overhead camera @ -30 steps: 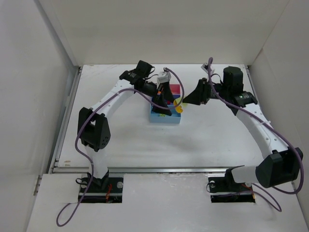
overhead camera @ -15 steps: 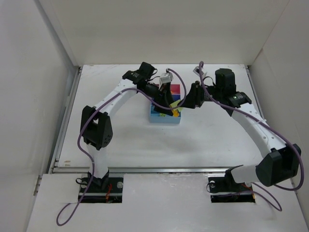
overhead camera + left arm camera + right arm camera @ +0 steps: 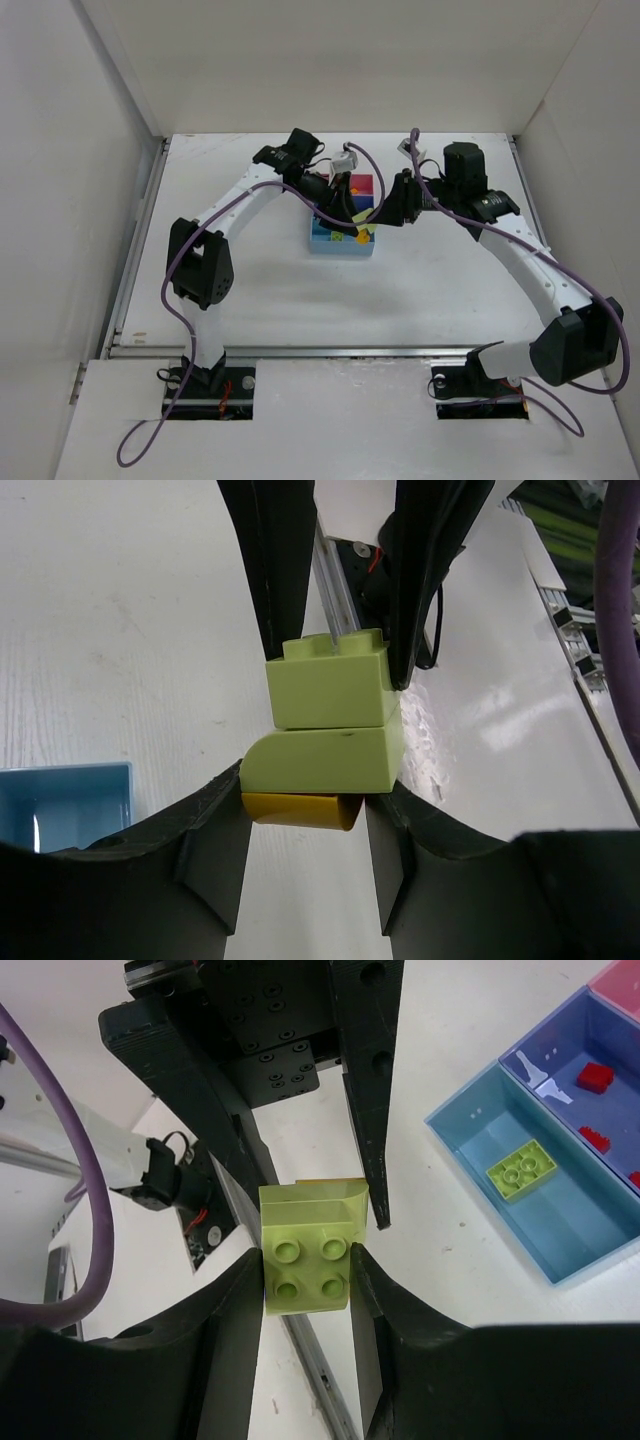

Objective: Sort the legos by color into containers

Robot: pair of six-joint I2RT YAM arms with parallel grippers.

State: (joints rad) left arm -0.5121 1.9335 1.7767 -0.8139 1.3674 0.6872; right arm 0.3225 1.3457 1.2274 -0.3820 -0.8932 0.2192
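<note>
Table is white, walled on three sides. Left arm and right arm both reach in and meet at the right side of the tray, mid-table.

The tray has three joined bins: light blue bin, dark blue bin and pink bin.

Left gripper is clamped on the rounded lime brick, with its fingers tight on both sides. Right gripper is clamped on the studded lime brick. The two bricks are stuck together, so both grippers have the same stack, held off the table beside the tray. A yellow piece sits on the far side of the rounded brick from the studded one, touching it.

Already in the bins are one loose lime brick in light blue and red bricks in dark blue.
</note>
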